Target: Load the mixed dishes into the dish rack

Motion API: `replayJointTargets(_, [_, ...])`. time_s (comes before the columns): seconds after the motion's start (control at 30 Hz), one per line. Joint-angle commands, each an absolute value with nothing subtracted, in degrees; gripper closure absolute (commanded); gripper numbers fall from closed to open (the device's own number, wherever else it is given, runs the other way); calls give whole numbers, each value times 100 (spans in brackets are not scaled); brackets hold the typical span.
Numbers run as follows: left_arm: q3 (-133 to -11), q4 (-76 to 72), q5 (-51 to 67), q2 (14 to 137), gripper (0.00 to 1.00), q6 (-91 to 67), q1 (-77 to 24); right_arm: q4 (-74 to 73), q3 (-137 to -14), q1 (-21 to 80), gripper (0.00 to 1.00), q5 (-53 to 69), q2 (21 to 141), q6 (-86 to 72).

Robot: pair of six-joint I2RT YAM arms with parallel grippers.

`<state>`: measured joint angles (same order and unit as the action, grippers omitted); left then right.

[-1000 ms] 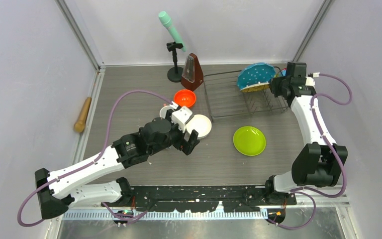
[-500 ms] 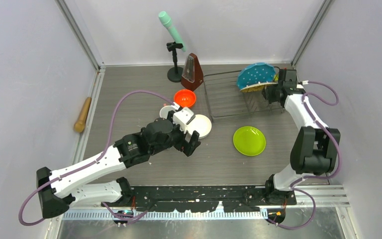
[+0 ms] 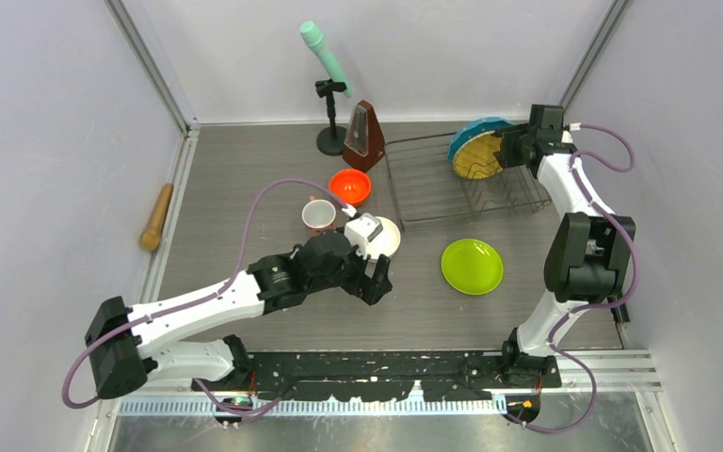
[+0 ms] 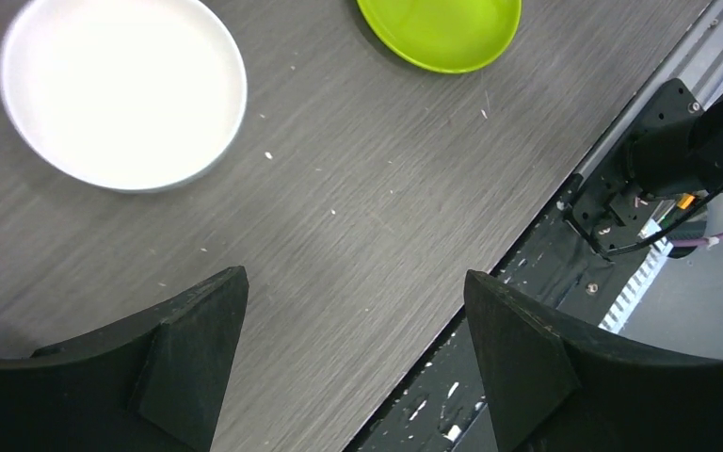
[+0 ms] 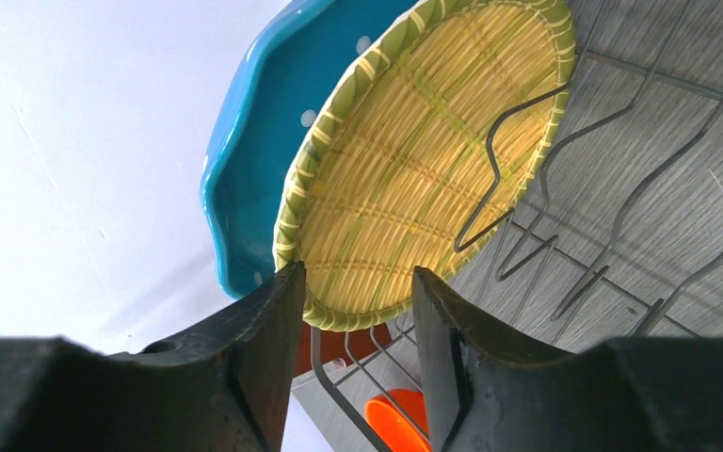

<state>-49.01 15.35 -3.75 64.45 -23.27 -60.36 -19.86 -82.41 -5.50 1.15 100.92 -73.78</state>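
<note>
While the left arm lies stretched low across the desk (image 3: 245,188), the left tool (image 4: 353,278) hangs open over bare wood, with the white bowl (image 4: 122,89) and lime-green plate (image 4: 440,28) lying flat beyond it; the right arm reaches to the far right end of the dish rack (image 3: 433,188), whose long side runs left to right; the right tool (image 5: 358,275) straddles the rim of a woven yellow tray (image 5: 414,160), though whether it grips cannot be told; the teal plate (image 5: 254,169) stands tilted on edge behind the tray, woven side toward that tool.

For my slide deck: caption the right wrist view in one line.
Right gripper, jaws parted, at the lower rim of a woven bamboo plate standing in the dish rack beside the teal plate.
</note>
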Motion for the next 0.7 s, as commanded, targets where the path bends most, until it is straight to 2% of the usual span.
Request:
replayJointTargets(0.0, [-4870, 873, -27, 6765, 13, -2923, -6065, -1703, -8499, -567, 46, 264, 10088, -7357])
replayJointTargets(0.17, [-4871, 551, 130, 7189, 14, -3466, -6194, -1761, -8316, -563, 45, 310, 9756, -7332])
replayJointTargets(0.43, [-4671, -348, -93, 7732, 16, -4357, -6315, -2319, -7860, -569, 28, 427, 8796, -7163])
replayJointTargets(0.67, [-4501, -1166, -558, 8161, 17, -5099, -6520, -3101, -7108, -570, 26, 337, 7638, -6767])
